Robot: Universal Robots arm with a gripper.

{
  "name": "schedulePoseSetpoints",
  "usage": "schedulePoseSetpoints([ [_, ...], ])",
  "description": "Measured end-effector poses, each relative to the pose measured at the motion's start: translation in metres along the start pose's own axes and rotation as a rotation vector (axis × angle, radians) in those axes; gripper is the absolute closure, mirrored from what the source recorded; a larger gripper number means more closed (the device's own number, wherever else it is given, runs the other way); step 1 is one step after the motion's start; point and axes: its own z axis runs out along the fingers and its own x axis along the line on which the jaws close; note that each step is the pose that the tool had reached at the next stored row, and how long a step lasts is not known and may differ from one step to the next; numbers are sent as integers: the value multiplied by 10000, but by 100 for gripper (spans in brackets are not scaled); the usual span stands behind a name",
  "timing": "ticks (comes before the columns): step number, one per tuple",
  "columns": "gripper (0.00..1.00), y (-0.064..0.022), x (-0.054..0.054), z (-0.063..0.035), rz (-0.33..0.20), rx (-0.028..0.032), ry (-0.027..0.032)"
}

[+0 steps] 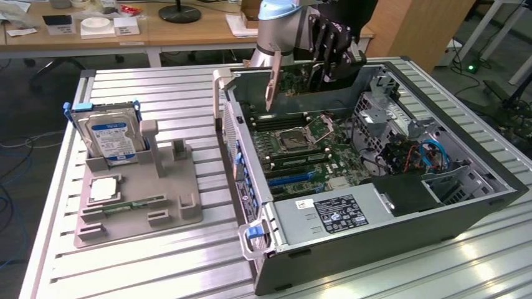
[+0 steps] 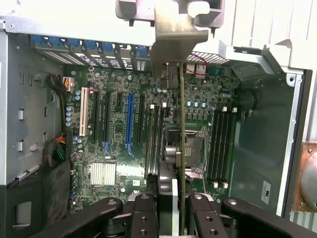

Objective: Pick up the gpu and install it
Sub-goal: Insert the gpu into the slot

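The gripper [image 1: 334,65] has its jaws clenched on the gpu [image 1: 295,78], which hangs upright, bracket [image 2: 171,49] outward, inside the open computer case [image 1: 465,205] above the motherboard [image 2: 124,148]. Pick-up is complete. The card is not yet seated in an expansion slot [image 2: 130,124].

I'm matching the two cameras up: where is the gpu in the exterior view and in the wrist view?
Exterior view: gpu held by the gripper above the open case's far end.
Wrist view: gpu edge-on in the grip, over the motherboard.
Shared landmark: the motherboard's blue slot.
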Motion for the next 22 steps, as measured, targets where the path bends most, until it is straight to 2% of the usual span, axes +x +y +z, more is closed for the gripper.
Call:
schedulePoseSetpoints([
  [11, 72, 0, 0, 0, 0, 0, 0],
  [16, 72, -4, -4, 3, 387, 35, 11],
  [22, 72, -5, -4, 3, 425, 39, 12],
])
